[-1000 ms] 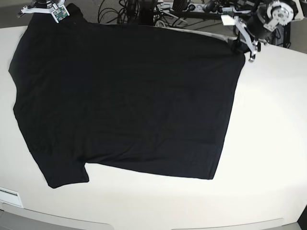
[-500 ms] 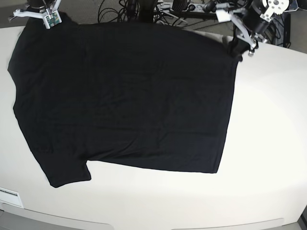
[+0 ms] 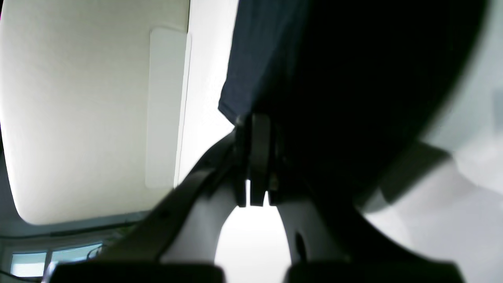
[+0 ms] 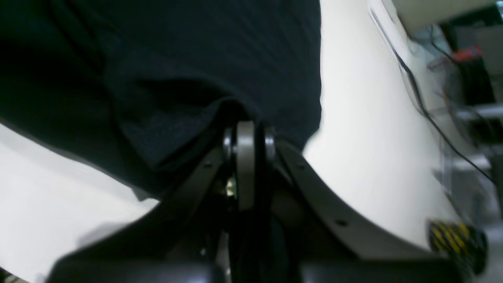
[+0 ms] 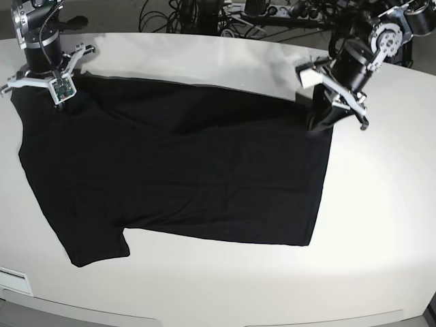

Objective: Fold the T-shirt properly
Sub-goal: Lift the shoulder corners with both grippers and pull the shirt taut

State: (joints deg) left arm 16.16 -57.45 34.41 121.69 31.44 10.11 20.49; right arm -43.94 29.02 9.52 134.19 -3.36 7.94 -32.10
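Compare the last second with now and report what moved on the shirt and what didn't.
Both grippers, the left gripper and the right gripper, stayed shut on the far edge of the T-shirt and pulled it toward the camera. The far edge, which lay near the table's back edge, now sits well in from it, folding over the body. The near hem, the near sleeve and the lower body stayed put.

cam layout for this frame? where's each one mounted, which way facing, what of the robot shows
Base: high, front of the table, looking down; the black T-shirt is spread out and both arms show, the left gripper on this view's right, the right gripper on its left.
Left wrist: behind its jaws, shut on the shirt's edge.
Right wrist: same, jaws pinching bunched cloth.
Shared: T-shirt and table in all three.
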